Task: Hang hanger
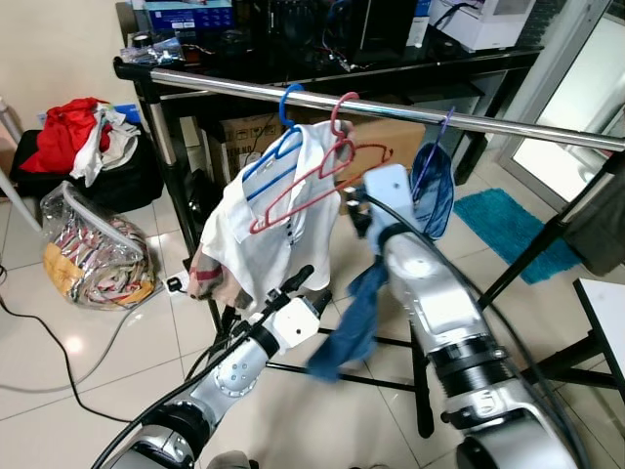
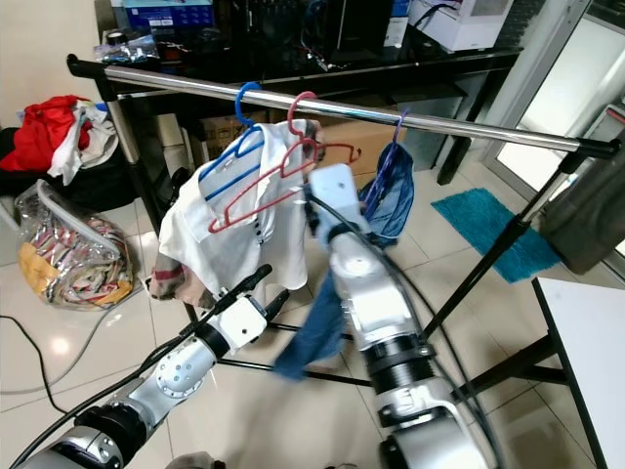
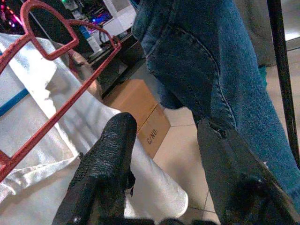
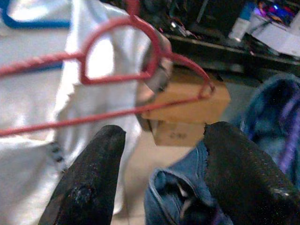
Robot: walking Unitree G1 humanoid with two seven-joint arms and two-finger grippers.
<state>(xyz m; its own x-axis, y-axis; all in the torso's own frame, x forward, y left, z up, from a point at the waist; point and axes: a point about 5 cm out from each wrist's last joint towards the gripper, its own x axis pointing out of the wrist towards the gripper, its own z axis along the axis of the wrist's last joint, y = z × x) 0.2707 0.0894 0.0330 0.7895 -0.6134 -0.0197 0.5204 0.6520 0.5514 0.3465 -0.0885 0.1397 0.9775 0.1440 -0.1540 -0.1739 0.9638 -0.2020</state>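
Observation:
A red hanger hangs empty by its hook on the chrome rail, tilted down toward the left. Beside it a blue hanger carries a white shirt. My right gripper is raised just below and in front of the red hanger, open, with nothing between its fingers. A blue denim cloth hangs down next to the right arm and brushes one finger. My left gripper is lower, open, between the white shirt and the denim.
A purple hanger with a dark blue garment hangs further right on the rail. Behind are a black desk and a cardboard box. A clear bag of clothes, a clothes pile and a teal mat lie on the floor.

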